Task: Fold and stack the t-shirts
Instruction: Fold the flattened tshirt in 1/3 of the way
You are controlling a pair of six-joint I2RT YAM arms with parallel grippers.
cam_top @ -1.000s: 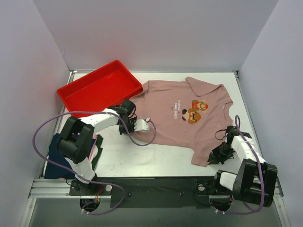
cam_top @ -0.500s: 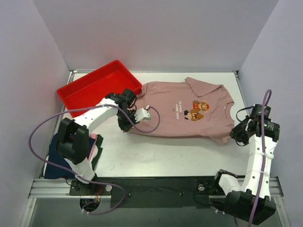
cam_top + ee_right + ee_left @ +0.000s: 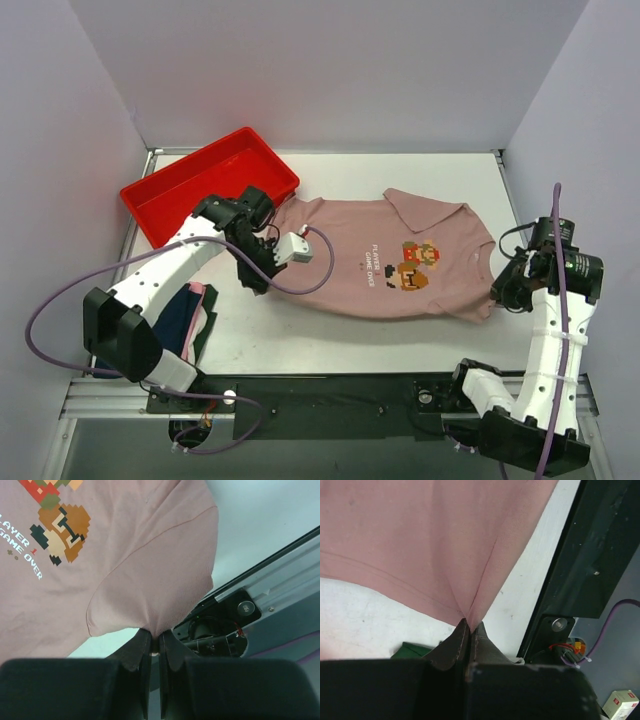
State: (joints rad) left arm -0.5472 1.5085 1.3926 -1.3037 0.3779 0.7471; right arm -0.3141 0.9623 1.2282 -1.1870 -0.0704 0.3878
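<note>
The pink shirt (image 3: 390, 265) is stretched across the middle of the worktop (image 3: 330, 340). Its long axis runs from the left side to the right, with the neck end toward the right edge. Both hands are closed on it: the left hand (image 3: 256, 282) pinches the hem corner at the shirt's near-left end, and the right hand (image 3: 498, 290) pinches what looks like the sleeve at its near-right end. In each wrist view the cloth draws up into a peak between the shut fingertips.

The body of the shirt therefore lies beyond both hands, toward the far edge — a fold would likely carry the gripped near edge over that way. The navy shirt (image 3: 178, 318) sits folded at the near-left corner, under the left arm — far closer to the left hand than to the right.
</note>
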